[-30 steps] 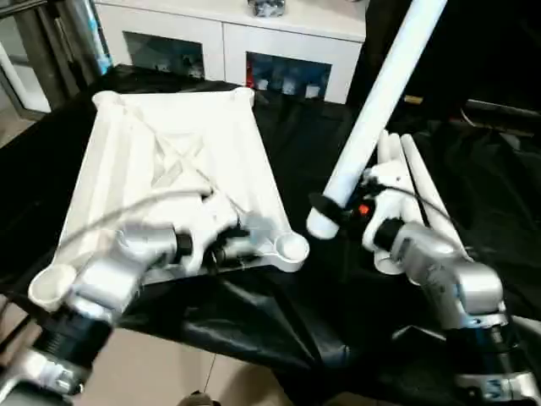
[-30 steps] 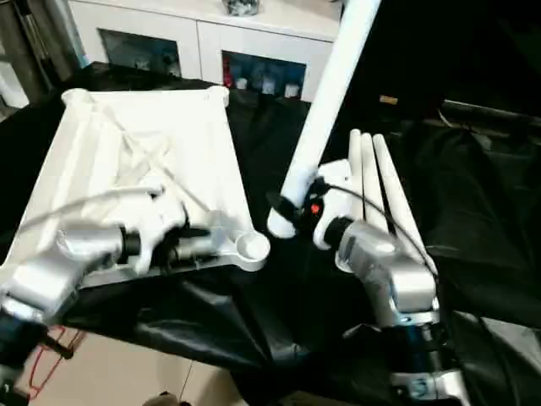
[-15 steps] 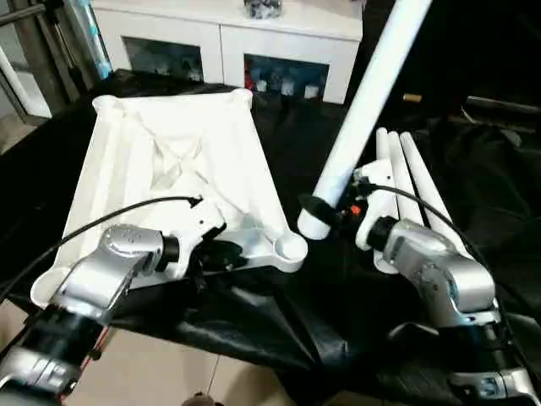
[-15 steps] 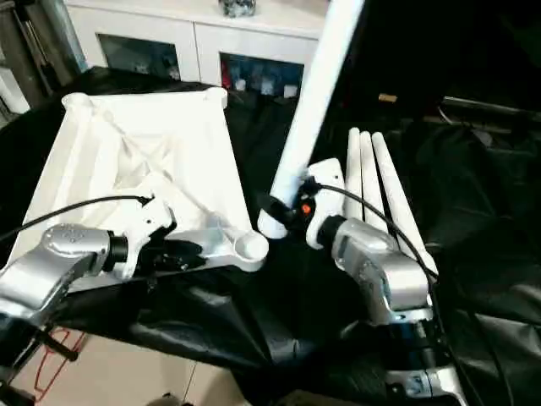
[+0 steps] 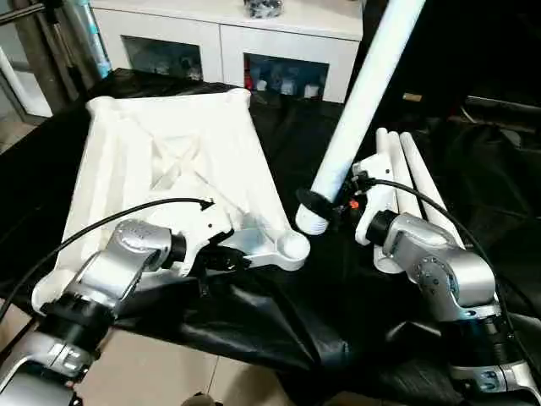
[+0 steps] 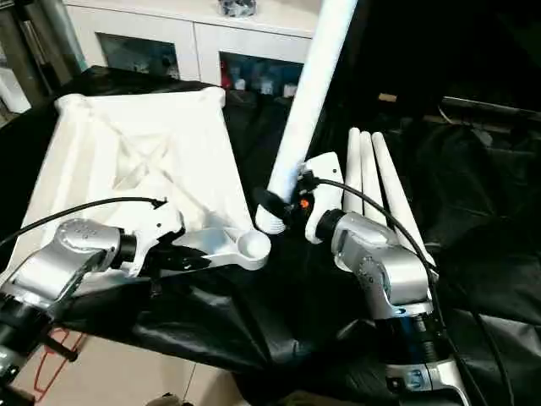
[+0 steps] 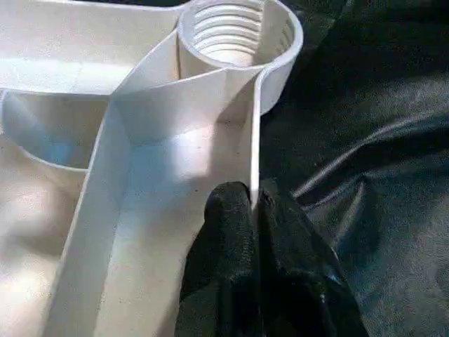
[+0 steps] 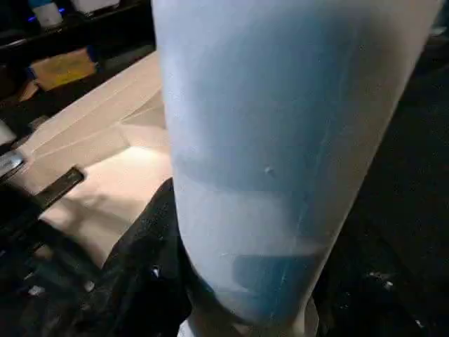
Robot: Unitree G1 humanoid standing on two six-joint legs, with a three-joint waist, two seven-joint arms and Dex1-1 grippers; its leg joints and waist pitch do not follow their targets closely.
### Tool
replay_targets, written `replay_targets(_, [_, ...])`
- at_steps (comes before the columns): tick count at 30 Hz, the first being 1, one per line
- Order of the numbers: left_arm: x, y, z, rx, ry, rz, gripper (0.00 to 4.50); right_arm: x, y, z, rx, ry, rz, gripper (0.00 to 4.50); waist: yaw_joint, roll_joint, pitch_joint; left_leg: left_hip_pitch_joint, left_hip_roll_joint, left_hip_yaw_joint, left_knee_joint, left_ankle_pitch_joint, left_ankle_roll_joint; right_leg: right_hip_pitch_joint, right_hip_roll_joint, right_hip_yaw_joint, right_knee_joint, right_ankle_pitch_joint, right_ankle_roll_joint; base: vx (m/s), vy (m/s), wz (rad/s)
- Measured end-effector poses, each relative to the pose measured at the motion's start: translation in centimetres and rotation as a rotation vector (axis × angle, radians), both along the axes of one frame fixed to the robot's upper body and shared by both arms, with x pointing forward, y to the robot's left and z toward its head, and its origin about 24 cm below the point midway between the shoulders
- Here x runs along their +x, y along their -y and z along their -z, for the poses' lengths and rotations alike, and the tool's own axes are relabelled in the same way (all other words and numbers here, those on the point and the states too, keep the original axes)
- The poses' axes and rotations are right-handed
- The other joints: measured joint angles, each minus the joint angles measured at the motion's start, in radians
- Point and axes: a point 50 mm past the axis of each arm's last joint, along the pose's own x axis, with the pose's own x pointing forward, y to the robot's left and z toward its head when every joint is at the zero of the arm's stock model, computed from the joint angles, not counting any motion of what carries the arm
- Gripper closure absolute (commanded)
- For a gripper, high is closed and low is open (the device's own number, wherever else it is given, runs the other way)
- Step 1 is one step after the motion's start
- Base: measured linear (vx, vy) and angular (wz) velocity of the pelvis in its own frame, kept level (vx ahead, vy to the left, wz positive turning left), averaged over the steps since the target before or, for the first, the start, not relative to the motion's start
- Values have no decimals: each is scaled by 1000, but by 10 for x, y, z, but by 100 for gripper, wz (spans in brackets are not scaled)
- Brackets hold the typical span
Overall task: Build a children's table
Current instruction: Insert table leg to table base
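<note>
Your tabletop [image 5: 169, 169] lies underside up on the black sheet [image 5: 279, 313], ribs showing, its near edge close to the table's front edge. You can count three corner sockets in the head views: two at the far corners and one at the near right corner [image 5: 292, 245]; the near left corner is only partly hidden by your left forearm.

Your left gripper [image 7: 254, 210] has its two black fingers pinched tight on the thin rim of the tabletop, just short of that near right socket, whose ridged inside shows in the wrist view.

You have four legs. One leg [image 5: 359, 110] is clamped near its thick end in your right gripper [image 5: 325, 207], tilted up and away, its lower end hanging just beside the near right socket but apart from it. The other three legs [image 5: 406, 178] lie side by side on the sheet behind your right wrist.

Bare black sheet spreads to the right of the legs. The white cabinet [image 5: 254, 42] stands close behind the table's far edge.
</note>
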Motion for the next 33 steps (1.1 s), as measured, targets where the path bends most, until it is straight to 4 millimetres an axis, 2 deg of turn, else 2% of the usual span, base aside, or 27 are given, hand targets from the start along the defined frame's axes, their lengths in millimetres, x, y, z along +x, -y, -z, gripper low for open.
replay_targets(9, [4, 7, 2, -10, 3, 0, 450, -5, -10, 17, -35, -90, -109, 259, 6, 0, 0, 0, 0, 0, 0, 0, 0, 1, 0, 0, 0, 0, 0, 0, 0, 0])
replay_targets(13, [8, 12, 2, -11, 9, -4, 450, 1, -13, 19, -40, -100, -107, 259, 12, -1, 0, 0, 0, 0, 0, 2, 1, 1, 0, 0, 0, 1, -1, 0, 0, 0])
replay_targets(19, [8, 15, 3, -20, 15, 5, 450, 11, -13, 21, -64, -82, -84, 259, 12, -1, 0, 0, 0, 0, 0, 2, 1, 1, 0, 0, 1, 1, -1, 0, 0, 0])
replay_targets(33, [10, 20, 4, -45, 11, -11, 450, 16, -11, 28, -38, -66, -55, 259, 13, -1, -1, 0, 0, 0, 0, 3, 1, 1, 0, 0, 1, 1, -1, 0, 0, 0])
